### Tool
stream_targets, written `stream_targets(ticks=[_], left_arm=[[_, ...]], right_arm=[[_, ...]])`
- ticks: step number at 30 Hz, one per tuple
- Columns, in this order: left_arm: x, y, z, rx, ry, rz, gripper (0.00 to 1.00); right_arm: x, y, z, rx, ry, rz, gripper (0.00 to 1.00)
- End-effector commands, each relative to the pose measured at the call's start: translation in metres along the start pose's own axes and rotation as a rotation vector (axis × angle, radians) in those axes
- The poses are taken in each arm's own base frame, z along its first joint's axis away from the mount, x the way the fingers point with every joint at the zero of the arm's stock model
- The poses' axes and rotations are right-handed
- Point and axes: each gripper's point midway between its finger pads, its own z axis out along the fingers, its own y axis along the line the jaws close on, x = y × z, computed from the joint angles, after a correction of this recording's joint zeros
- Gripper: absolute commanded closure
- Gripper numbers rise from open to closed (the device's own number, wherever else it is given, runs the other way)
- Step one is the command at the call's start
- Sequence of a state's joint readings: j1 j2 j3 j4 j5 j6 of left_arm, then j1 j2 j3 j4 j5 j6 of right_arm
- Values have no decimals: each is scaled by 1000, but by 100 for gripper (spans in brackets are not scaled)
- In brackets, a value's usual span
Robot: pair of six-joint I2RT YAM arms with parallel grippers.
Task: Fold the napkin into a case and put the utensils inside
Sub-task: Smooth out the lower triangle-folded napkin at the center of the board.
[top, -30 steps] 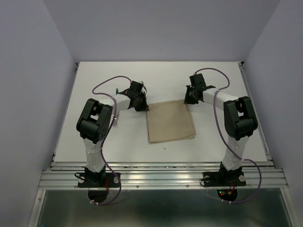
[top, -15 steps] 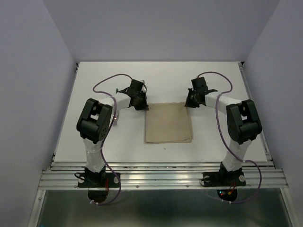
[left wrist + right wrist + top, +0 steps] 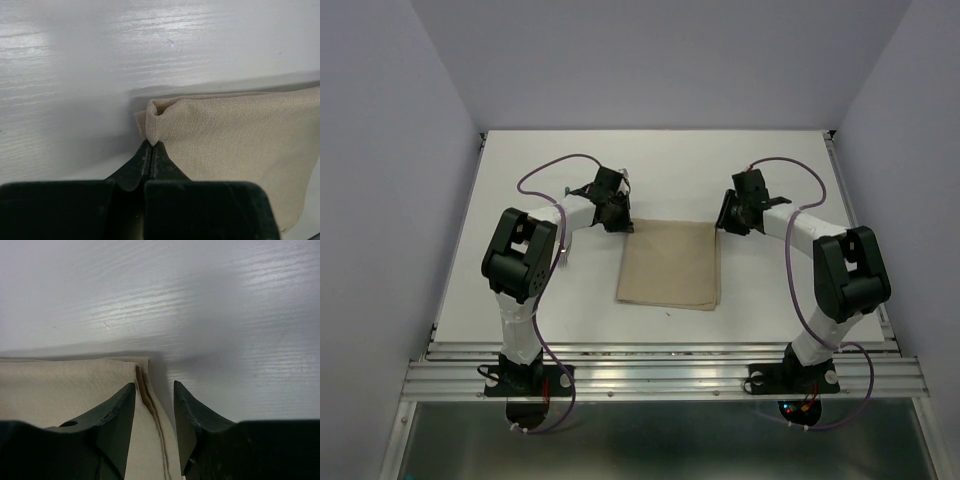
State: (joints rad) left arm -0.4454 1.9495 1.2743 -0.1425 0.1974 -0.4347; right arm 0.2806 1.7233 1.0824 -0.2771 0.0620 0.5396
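The napkin (image 3: 670,265) lies folded into a flat beige rectangle in the middle of the table. My left gripper (image 3: 619,220) is at its far left corner, jaws shut on a pinched tuck of the cloth (image 3: 151,143). The rest of the napkin (image 3: 235,135) spreads to the right in that view. My right gripper (image 3: 724,220) is at the far right corner, open. The napkin's layered edge (image 3: 147,390) lies loose between its fingertips (image 3: 155,386), touching neither that I can see. The utensils are hidden or out of view.
The white table (image 3: 790,180) is boxed in by grey walls on three sides, with a metal rail (image 3: 660,375) at the near edge. Purple cables loop above both forearms. Thin small bits (image 3: 564,256) poke out beside the left forearm, too small to identify.
The right gripper has opened and let go of the napkin's far right corner. The napkin has slid left and settled flatter, and the right arm has swung outward. The left grip is unchanged.
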Motion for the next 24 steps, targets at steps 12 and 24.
stream_targets(ticks=[12,24], left_arm=[[-10,-4,-3,9,-21,12,100],[-6,-2,-4,1,-14,12,100]], right_arm=[[-37,39,-20,-149,-94,-16,96],[-20,35,34,-89,-2,-40,93]])
